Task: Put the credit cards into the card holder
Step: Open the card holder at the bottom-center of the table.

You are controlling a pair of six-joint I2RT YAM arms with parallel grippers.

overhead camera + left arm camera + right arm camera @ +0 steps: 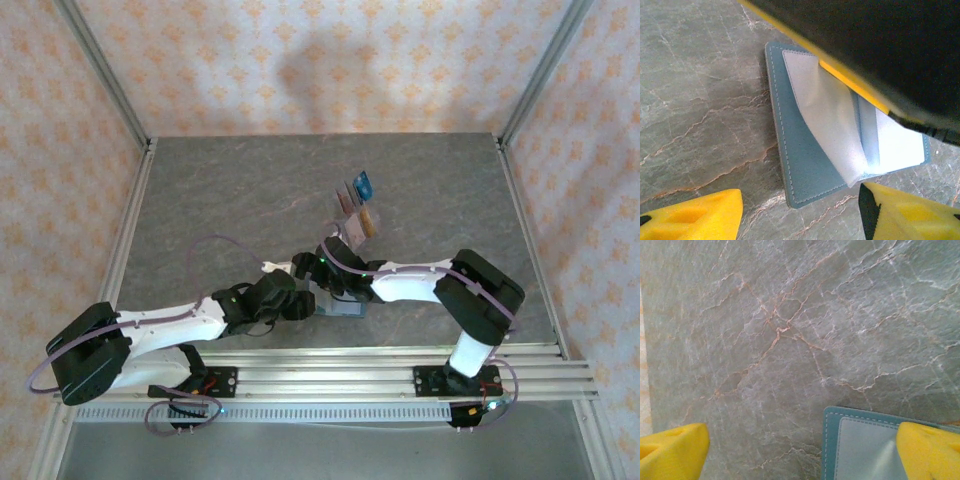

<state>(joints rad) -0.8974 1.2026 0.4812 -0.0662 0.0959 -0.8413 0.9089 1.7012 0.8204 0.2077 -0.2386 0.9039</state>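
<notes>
Top external: card holder (338,306) flat on the bench (200,200), near its front edge at centre. My left fingers (300,303) and right fingers (331,286) are both close against it. The credit cards (358,203) stand clustered upright, well beyond the holder toward the far side. I judge the right arm the nearer to them.

Left wrist: card holder (805,165) lies open just ahead of the left fingers, which stand wide apart and empty. Its spread runs left to right across the view. A pale inner leaf (830,115) is raised against the right arm's yellow-edged finger, a detail the overhead camera lacks.

Right wrist: right fingers are apart and hold no card. One tip sits over the card holder (860,445) at its pale inside corner; I cannot tell whether it touches.
</notes>
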